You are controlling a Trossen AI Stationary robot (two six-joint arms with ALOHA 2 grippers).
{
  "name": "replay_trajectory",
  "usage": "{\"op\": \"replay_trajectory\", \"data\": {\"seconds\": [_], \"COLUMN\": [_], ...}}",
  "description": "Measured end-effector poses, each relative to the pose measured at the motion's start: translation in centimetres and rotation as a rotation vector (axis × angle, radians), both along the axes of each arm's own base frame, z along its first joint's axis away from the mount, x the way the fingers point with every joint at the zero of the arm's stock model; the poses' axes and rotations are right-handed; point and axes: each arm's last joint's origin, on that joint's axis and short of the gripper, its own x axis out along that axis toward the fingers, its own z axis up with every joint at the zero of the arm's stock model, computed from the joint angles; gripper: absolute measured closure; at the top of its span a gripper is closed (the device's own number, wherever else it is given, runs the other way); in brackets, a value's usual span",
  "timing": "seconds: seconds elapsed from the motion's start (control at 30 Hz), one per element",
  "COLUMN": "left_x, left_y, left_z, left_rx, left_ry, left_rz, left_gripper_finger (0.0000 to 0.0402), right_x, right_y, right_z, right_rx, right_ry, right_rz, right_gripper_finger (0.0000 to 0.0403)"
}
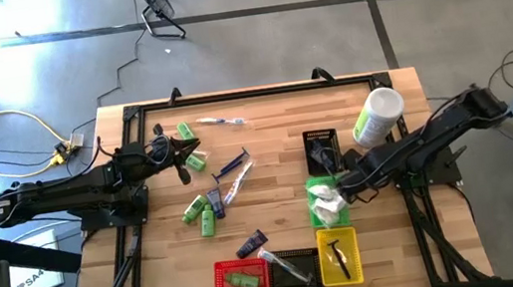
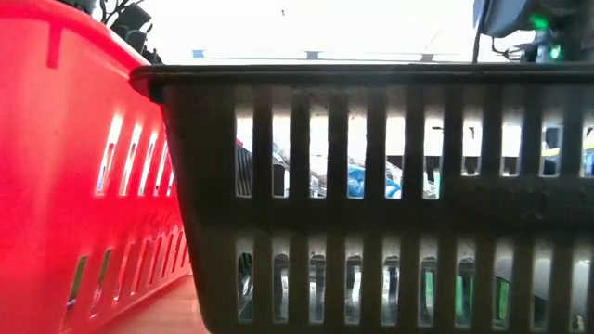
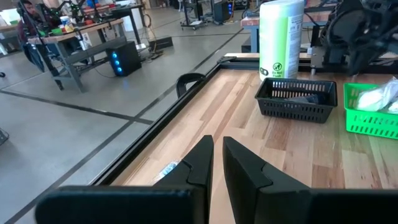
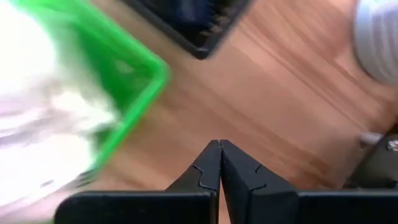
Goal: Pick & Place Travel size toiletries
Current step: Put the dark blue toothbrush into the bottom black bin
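- In the low view we see almost nothing but two baskets right up close: the red basket (image 2: 83,167) and the black basket (image 2: 371,195). They block the table, and through the slots we get only bits of blue and white that we cannot name.
- From above, the red basket holds a green bottle (image 1: 244,282), the black one a wrapped toothbrush (image 1: 282,264), and the yellow basket (image 1: 328,276) a thin dark item.
- A dark tube (image 1: 251,245) lies just behind these baskets.
- In the middle of the table we see loose green bottles (image 1: 198,212), a blue tube (image 1: 217,203) and a toothbrush (image 1: 232,164).
- The right gripper (image 1: 342,184) is just beside the green basket (image 1: 331,222), which holds white packets (image 1: 325,204). Its fingers (image 4: 212,165) are pressed together with nothing between them. The packets are a white blur in its wrist view.
- The left gripper (image 1: 182,163) is near more green bottles; its fingers (image 3: 202,163) stand a little apart and hold nothing.
- Farther back sit another black basket (image 1: 321,148) and a white and green can (image 1: 376,116), whose top is cut off in the left wrist view.
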Motion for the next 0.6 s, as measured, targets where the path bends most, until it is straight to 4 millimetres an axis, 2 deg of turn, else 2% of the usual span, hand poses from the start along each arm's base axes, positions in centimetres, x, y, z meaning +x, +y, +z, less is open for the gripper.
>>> {"op": "replay_trajectory", "data": {"seconds": [0.2, 0.33, 0.47, 0.6], "left_x": [0.0, 0.0, 0.0, 0.0], "left_y": [0.0, 0.0, 0.0, 0.0], "left_z": [0.0, 0.0, 0.0, 0.0], "left_rx": [0.0, 0.0, 0.0, 0.0], "left_ry": [0.001, 0.0, 0.0, 0.001], "left_rz": [0.0, 0.0, 0.0, 0.0], "left_gripper_finger": [0.0371, 0.0371, 0.0371, 0.0371], "right_x": [0.1, 0.2, 0.6, 0.8], "right_y": [0.0, 0.0, -0.2, -0.5], "right_z": [4.3, 7.3, 9.3, 10.4], "right_rx": [0.052, 0.052, -0.055, -0.205], "right_ry": [-0.177, -0.352, -0.552, -0.633], "right_rz": [0.07, 0.184, 0.334, 0.443], "right_gripper_finger": [0.0401, 0.0401, 0.0401, 0.0401]}}
